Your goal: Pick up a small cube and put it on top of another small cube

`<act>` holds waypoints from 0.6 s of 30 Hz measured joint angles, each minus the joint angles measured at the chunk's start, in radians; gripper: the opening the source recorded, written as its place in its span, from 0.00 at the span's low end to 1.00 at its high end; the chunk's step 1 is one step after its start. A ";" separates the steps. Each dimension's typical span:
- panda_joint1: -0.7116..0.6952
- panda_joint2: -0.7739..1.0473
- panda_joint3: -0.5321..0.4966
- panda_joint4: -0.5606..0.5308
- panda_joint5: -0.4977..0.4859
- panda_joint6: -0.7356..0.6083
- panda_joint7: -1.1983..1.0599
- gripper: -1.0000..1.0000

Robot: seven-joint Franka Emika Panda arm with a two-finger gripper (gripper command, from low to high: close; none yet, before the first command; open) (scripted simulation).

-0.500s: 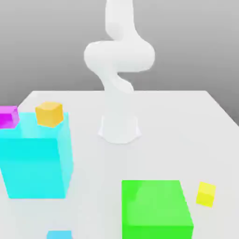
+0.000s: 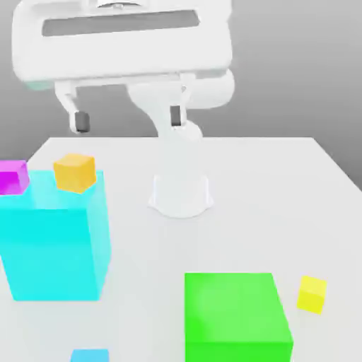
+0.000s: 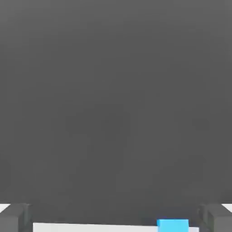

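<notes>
Nearest the camera, the small sky-blue cube (image 2: 90, 355) sits at the table (image 2: 247, 184) edge, in front of the big cyan block (image 2: 53, 247). That block is the hazard: it stands close beside the cube, so a careless descent could clip it. On top of the cyan block rest the small orange cube (image 2: 74, 172) and the magenta-purple cube (image 2: 13, 176). The gripper (image 2: 127, 119) hangs high out past the table's near edge, fingers spread wide and empty, well apart from the sky-blue cube.

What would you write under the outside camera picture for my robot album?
Open gripper hangs high out past the white table, empty, with the small sky-blue cube at the near edge and the magenta-purple cube far left.
</notes>
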 joint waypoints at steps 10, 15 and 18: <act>-0.048 0.358 -0.023 0.027 0.046 0.089 -0.117 0.50; -0.073 0.531 -0.036 0.040 0.031 0.138 -0.148 0.50; -0.094 0.639 -0.016 0.059 0.054 0.208 -0.172 0.50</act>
